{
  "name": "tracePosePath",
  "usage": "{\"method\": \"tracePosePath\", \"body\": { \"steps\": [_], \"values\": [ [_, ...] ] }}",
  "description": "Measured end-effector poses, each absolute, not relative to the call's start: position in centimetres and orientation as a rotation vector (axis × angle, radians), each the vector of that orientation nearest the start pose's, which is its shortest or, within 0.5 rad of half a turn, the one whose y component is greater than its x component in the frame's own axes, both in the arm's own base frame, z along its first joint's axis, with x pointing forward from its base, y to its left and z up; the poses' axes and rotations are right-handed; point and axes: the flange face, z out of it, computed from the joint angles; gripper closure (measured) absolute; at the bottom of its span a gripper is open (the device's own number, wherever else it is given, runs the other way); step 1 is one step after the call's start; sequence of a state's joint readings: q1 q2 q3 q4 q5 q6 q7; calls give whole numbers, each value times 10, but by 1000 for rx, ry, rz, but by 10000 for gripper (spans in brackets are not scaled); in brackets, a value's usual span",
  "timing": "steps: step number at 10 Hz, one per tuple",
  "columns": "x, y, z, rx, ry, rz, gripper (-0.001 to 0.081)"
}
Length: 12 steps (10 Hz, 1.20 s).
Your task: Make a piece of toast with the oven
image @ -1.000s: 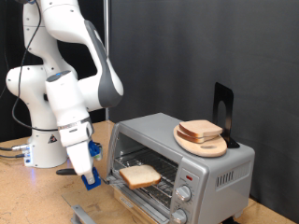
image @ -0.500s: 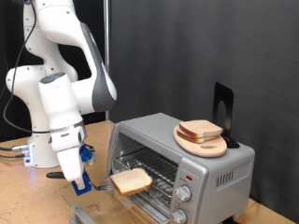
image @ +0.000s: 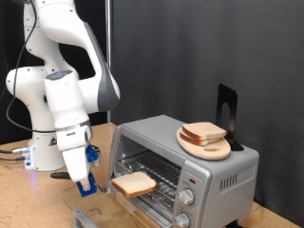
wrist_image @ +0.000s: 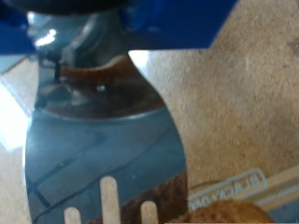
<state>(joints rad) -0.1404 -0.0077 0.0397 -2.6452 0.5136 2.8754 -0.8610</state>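
The end effector (image: pixel 84 180) is gripping a spatula (wrist_image: pixel 103 159); the piece of toast (image: pixel 134 182) is lying at its blade tip, toward the oven (image: pixel 204 157).

My arm (image: pixel 62 90) is glossy white, built of rounded, bulging segments with dark grey bands at the joints. My base (image: pixel 43 152) carries a small blue light and a dark marking. Blue fittings sit at my hand (image: pixel 87 161).
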Motion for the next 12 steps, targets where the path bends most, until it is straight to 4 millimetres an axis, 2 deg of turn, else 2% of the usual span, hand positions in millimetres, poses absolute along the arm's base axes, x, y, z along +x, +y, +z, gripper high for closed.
{"method": "tracePosePath", "body": {
  "steps": [6,12],
  "values": [
    [443,-50,275,-3016,-461,-427,441],
    [429,-37,261,-3065,-442,-325,441]
  ]
}}
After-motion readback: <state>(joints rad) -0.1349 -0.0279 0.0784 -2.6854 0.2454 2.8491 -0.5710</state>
